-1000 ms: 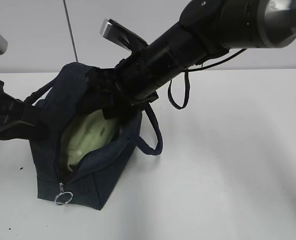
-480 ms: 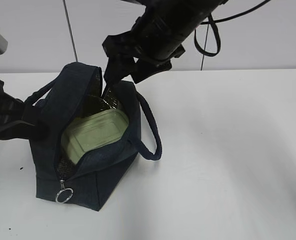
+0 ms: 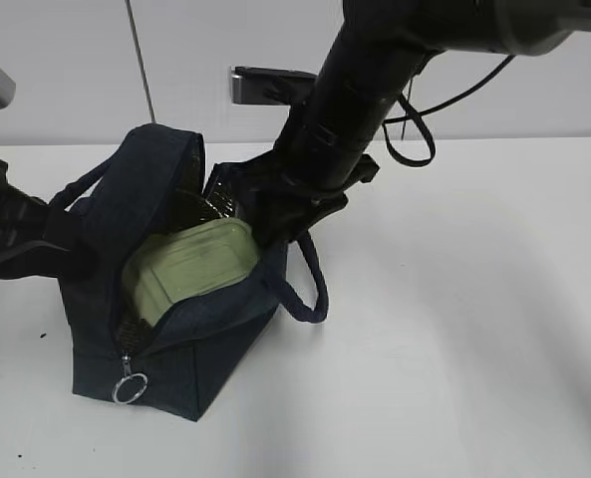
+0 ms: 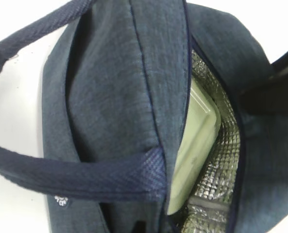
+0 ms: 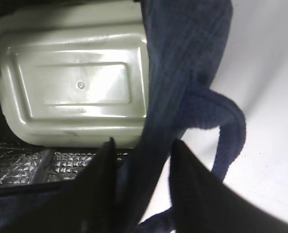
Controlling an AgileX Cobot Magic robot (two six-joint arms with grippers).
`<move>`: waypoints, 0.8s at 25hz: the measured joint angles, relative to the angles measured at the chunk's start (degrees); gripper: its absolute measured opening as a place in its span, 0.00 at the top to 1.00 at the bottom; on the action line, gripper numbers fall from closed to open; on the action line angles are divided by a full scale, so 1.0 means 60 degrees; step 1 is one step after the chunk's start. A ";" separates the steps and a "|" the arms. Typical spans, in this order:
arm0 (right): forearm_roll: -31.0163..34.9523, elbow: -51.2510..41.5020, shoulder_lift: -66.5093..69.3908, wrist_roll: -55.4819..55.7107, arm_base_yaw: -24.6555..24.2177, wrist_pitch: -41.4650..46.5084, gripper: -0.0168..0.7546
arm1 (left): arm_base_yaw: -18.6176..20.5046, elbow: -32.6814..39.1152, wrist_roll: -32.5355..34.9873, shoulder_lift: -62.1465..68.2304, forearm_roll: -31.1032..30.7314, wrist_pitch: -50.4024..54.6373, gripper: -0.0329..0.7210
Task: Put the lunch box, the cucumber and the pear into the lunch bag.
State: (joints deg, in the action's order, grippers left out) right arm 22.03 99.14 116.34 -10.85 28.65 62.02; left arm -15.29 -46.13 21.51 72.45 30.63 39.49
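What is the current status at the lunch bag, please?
Right gripper fingers astride lunch bag wall. Lunch box inside. Cucumber, pear unseen. Left gripper at lunch bag's left side.

Bright, even light washes the white desk [image 3: 454, 329] in the exterior view, leaving only soft grey shadows beside the lunch bag [image 3: 175, 349] and a broad faint one toward the lower right. The dark arms read as near-black shapes with little detail. In the left wrist view the desk is blown out to pure white and the nearest handle is soft. In the right wrist view the lunch box [image 5: 76, 82] lid shows pale glare, and the right tool [image 5: 144, 187] is dark and blurred.
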 joint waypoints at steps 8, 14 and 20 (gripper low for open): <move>0.0036 -0.0149 -0.1250 -0.0304 0.0000 -0.0884 0.97 | -0.0175 -0.0566 0.0000 0.0266 -0.0302 0.0405 0.98; 0.0080 -0.2334 -0.2782 -0.0308 0.0000 -0.2097 0.97 | -0.0944 -0.1965 0.0000 0.1385 -0.0364 0.0795 0.98; 0.0230 -0.5046 -0.3999 -0.0277 -0.0059 -0.4107 0.97 | -0.1693 -0.2932 0.0000 0.2326 -0.0425 0.1036 0.98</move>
State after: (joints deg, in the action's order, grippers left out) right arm 23.41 68.87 92.35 -12.51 28.30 37.37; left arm -25.45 -63.72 21.51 86.41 28.08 45.71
